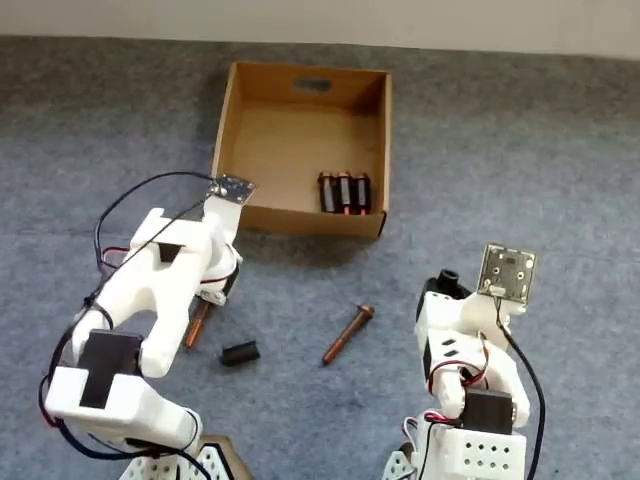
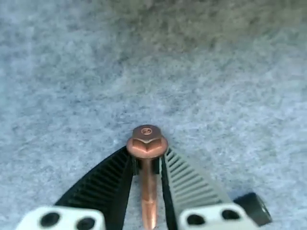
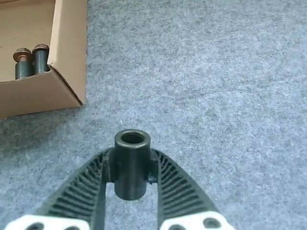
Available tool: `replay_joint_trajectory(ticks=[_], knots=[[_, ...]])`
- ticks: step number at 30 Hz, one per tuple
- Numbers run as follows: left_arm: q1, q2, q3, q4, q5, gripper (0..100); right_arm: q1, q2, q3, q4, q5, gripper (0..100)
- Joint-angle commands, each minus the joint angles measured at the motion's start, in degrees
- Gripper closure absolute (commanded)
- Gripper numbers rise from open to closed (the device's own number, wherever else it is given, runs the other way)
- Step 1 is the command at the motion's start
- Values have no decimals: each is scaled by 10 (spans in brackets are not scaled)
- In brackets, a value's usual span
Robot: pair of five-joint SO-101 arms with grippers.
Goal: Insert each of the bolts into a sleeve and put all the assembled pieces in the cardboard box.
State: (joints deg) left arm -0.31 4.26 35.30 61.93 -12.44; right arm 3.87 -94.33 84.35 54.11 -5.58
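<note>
The left gripper [image 2: 147, 158] clamps a copper bolt [image 2: 147, 187], shank tip cut off, head facing the wrist camera. On the carpet [image 1: 560, 150] between the arms lie a loose sleeve [image 1: 240, 353] and a second bolt [image 1: 348, 334], diagonal. The right gripper [image 3: 130, 155] grasps a black sleeve [image 3: 130, 170], bore pointing outward.
</note>
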Motion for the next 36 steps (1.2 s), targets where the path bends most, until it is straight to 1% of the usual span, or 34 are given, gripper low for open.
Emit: replay_joint_trajectory(ticks=[1, 4, 8, 10, 14, 17, 21, 25, 28, 30, 32, 36], knots=[[22, -36, -13, 37, -11, 990, -7, -5, -10, -10, -3, 992], [22, -102, -13, 58, -11, 990, -7, -5, -27, -20, -4, 992], [24, -228, -12, 72, -10, 990, -10, -5, -70, -51, -2, 992], [25, -294, -12, 74, -7, 990, -32, -5, -80, -72, -1, 992], [25, -418, -15, 69, 59, 990, -99, -5, -82, -144, -1, 992], [25, -511, -12, 23, 92, 990, -150, 0, -77, -227, -4, 992], [26, -603, -11, -55, 129, 990, -202, 0, -76, -317, -4, 992], [26, -655, -11, -170, 185, 990, -229, 0, -49, -399, -4, 992], [30, -669, -11, -232, 234, 990, -239, 0, -4, -470, -1, 992], [51, -670, -11, -254, 253, 990, -241, 0, 25, -515, 0, 992], [82, -672, -11, -265, 256, 990, -241, 0, 44, -540, 0, 992], [154, -670, -11, -304, 255, 990, -241, 0, 67, -545, 0, 992]])
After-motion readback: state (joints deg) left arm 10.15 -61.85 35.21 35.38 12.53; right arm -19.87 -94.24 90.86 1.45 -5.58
